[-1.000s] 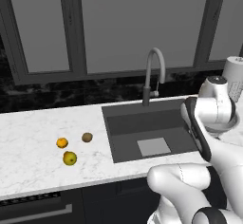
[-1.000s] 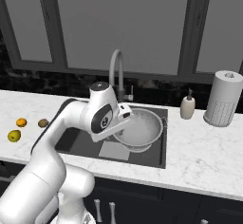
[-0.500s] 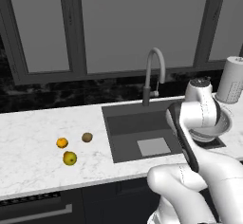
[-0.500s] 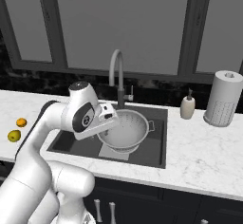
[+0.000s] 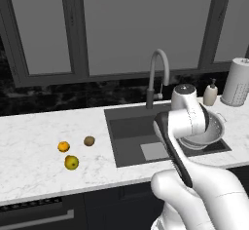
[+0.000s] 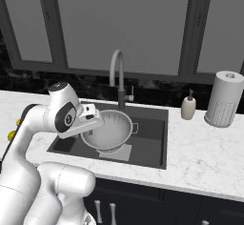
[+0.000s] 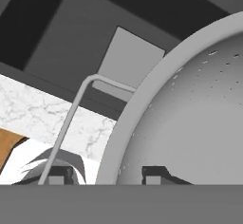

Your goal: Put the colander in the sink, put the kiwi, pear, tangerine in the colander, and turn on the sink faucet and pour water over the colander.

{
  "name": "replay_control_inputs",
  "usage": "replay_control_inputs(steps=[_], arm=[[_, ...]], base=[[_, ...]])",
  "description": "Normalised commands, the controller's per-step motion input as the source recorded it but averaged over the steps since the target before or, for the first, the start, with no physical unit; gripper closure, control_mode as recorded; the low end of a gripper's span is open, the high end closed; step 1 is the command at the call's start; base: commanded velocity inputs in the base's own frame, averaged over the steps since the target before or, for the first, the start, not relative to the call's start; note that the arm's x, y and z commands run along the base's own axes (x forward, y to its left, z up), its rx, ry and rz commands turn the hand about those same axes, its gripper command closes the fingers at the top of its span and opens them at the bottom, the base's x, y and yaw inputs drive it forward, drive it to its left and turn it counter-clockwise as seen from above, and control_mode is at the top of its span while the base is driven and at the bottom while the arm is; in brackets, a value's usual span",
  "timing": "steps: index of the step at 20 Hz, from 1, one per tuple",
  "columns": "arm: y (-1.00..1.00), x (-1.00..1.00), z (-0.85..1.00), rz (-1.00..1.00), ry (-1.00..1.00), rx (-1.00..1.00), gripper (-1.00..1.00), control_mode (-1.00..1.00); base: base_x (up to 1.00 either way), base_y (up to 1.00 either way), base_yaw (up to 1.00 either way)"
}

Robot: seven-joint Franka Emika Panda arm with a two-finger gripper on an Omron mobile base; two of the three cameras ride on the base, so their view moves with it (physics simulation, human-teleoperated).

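Observation:
My gripper (image 6: 91,127) is shut on the left rim of the colander (image 6: 112,129), a silver-grey perforated bowl hanging tilted over the sink (image 6: 153,132). In the hand view one fingertip (image 7: 154,174) sits inside the colander (image 7: 199,114) and the other outside by its wire handle; the sink's pale floor patch (image 7: 129,60) lies beyond. From the left, the colander (image 5: 209,129) shows behind my arm over the right part of the sink (image 5: 129,131). The sink faucet (image 5: 156,75) arches behind the basin. The tangerine (image 5: 63,146), kiwi (image 5: 89,141) and pear (image 5: 72,162) lie on the white counter to the left.
A white soap pump bottle (image 6: 188,107) and a paper towel roll (image 6: 223,99) stand on the counter right of the sink. Dark windows and a black backsplash run behind. The marble counter (image 6: 205,152) stretches to the right.
The arm has carried the colander leftward, from the sink's right side toward its middle. The fruits have not moved.

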Motion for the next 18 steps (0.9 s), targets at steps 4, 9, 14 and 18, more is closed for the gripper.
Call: replay_control_inputs(steps=[4, 9, 14, 18], arm=[[0.56, 0.05, 0.00, 0.00, -0.02, 0.00, 1.00, -1.00], [0.42, 0.37, 0.00, -0.03, -0.03, 0.00, 1.00, -1.00], [0.41, 0.45, -0.02, -0.07, 0.00, 0.00, 1.00, -1.00], [0.33, 0.40, -0.15, -0.09, 0.01, 0.00, 1.00, -1.00]], base=[[0.00, 0.00, 0.00], [0.00, 0.00, 0.00], [0.00, 0.00, 0.00], [0.00, 0.00, 0.00]])
